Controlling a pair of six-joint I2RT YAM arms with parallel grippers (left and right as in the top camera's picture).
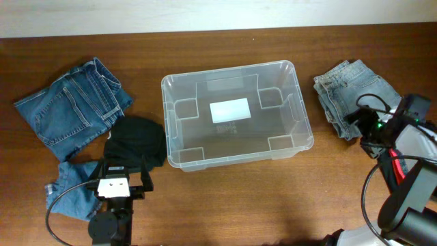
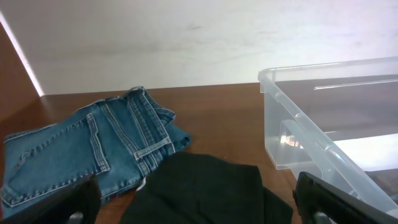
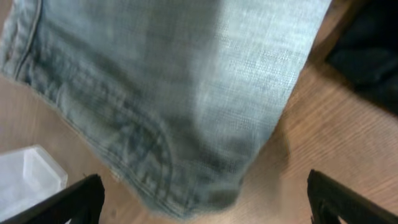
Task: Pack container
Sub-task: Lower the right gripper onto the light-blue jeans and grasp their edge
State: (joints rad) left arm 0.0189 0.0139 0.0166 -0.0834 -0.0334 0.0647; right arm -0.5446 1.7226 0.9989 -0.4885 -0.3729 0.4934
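Note:
The clear plastic container (image 1: 235, 113) sits mid-table with a white label (image 1: 229, 110) on its bottom; nothing lies in it. Its corner also shows in the left wrist view (image 2: 323, 124) and the right wrist view (image 3: 28, 174). My left gripper (image 2: 199, 208) is open, its fingers spread over a black garment (image 1: 136, 140) (image 2: 205, 186) left of the container. My right gripper (image 3: 205, 202) is open, low over the edge of folded light-blue jeans (image 1: 351, 92) (image 3: 174, 93) right of the container.
Darker blue jeans (image 1: 72, 109) (image 2: 87, 146) lie at the far left. Another blue denim piece (image 1: 72, 188) lies by the left arm's base. Black cables (image 1: 372, 184) loop round the right arm. A dark object (image 3: 370, 50) shows in the right wrist view's upper right corner.

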